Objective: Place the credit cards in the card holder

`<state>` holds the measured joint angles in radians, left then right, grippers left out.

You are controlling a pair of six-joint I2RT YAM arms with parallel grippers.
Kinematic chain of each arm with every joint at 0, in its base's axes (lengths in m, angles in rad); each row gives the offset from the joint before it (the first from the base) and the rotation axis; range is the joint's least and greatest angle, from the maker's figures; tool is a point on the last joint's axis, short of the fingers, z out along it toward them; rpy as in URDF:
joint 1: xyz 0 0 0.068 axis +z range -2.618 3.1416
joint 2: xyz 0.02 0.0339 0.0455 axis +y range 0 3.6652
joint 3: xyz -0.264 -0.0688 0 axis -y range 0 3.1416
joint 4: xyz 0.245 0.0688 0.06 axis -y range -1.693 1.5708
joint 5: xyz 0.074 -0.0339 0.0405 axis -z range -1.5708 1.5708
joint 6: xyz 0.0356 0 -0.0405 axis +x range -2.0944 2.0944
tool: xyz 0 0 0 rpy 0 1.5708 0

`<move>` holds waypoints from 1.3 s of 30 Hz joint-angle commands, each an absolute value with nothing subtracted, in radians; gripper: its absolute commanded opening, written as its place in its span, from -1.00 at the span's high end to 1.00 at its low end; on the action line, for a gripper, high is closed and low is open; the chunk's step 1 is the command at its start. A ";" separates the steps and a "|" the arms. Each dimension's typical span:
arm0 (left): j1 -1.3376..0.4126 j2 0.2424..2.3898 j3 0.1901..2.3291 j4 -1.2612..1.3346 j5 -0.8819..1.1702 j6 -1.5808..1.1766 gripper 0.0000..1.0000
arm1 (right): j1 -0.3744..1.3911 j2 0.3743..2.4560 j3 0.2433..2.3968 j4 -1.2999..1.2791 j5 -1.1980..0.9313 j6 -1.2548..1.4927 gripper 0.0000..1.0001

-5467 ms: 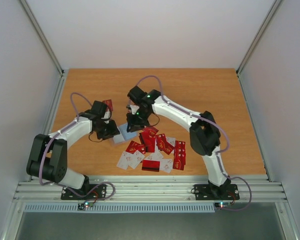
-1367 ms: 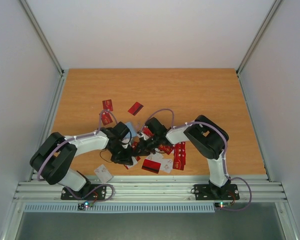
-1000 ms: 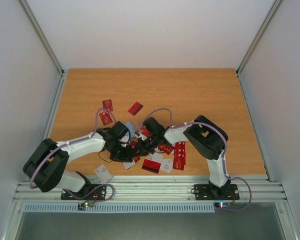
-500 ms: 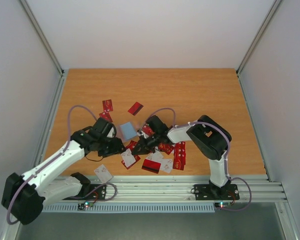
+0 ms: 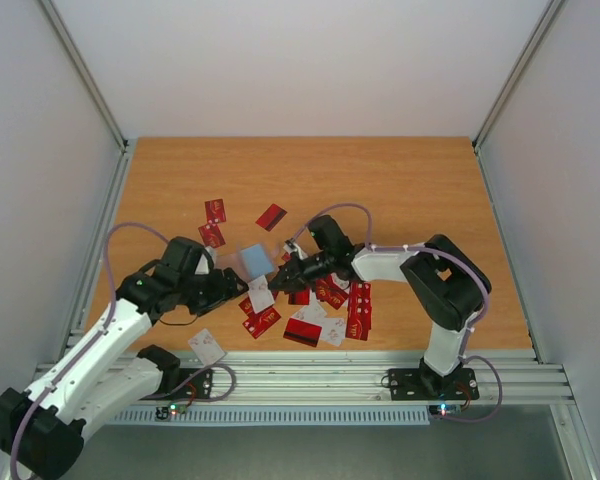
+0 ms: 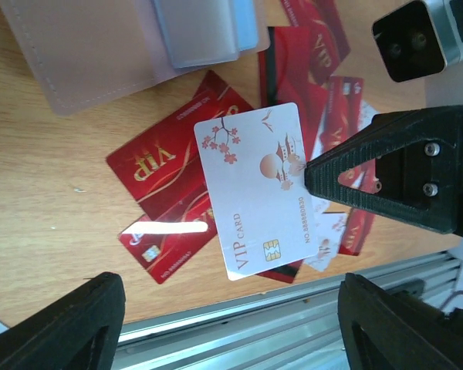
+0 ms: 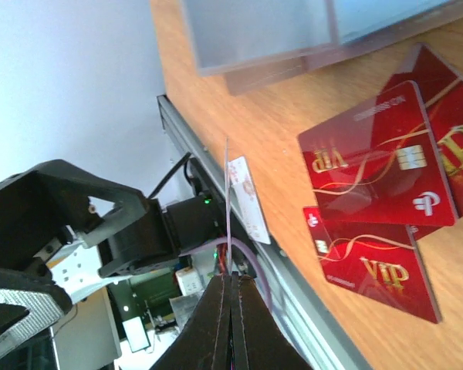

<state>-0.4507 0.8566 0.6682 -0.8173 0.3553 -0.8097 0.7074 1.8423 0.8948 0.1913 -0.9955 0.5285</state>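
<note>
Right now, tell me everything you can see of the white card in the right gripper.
The white card is thin, glossy, round-cornered and plastic-looking, printed with a pink blossom branch, a pagoda and sun, VIP CARD, a gold chip and a number line. The shut right gripper pinches one long edge, holding it above red cards on the table.
</note>
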 commanded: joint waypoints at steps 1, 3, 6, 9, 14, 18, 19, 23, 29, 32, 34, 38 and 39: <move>-0.434 0.810 0.665 -0.734 0.413 -0.876 -0.57 | 0.689 1.758 0.890 0.188 -1.009 0.575 0.98; -0.430 0.787 0.681 -0.727 0.419 -0.903 -0.58 | 0.677 1.720 0.898 0.168 -1.006 0.592 0.97; -0.423 0.757 0.715 -0.739 0.403 -0.943 -0.59 | 0.649 1.668 0.925 0.126 -1.002 0.611 0.97; -0.416 0.731 0.741 -0.743 0.385 -0.980 -0.57 | 0.623 1.626 0.955 0.093 -1.005 0.632 0.98; -0.411 0.690 0.752 -0.642 0.393 -1.061 -0.53 | 0.589 1.583 1.032 0.010 -1.007 0.641 0.98; -0.410 0.692 0.726 -0.443 0.438 -1.155 -0.46 | 0.573 1.559 1.085 -0.024 -1.015 0.670 0.97; -0.409 0.697 0.716 -0.391 0.450 -1.178 -0.44 | 0.569 1.555 1.097 -0.026 -1.019 0.677 0.98; -0.408 0.727 0.706 -0.248 0.474 -1.270 -0.31 | 0.565 1.548 1.154 -0.016 -1.034 0.713 0.98; -0.405 0.779 0.745 -0.190 0.480 -1.287 -0.14 | 0.563 1.547 1.220 -0.014 -1.050 0.743 0.97; -0.398 0.784 0.739 -0.141 0.479 -1.308 -0.04 | 0.562 1.545 1.233 -0.003 -1.061 0.769 0.97; -0.394 0.789 0.737 -0.112 0.482 -1.326 0.03 | 0.563 1.544 1.236 0.033 -1.069 0.782 0.98; -0.388 0.794 0.741 -0.079 0.491 -1.333 0.20 | 0.561 1.540 1.249 0.043 -1.085 0.789 0.98; -0.387 0.797 0.741 -0.074 0.493 -1.334 0.23 | 0.561 1.540 1.252 0.043 -1.088 0.791 0.98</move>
<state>-0.3950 0.7902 0.7181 -0.1829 0.4721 -1.3155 0.5697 1.5726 1.2114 0.0143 -1.0492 0.7631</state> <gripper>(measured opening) 0.406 0.014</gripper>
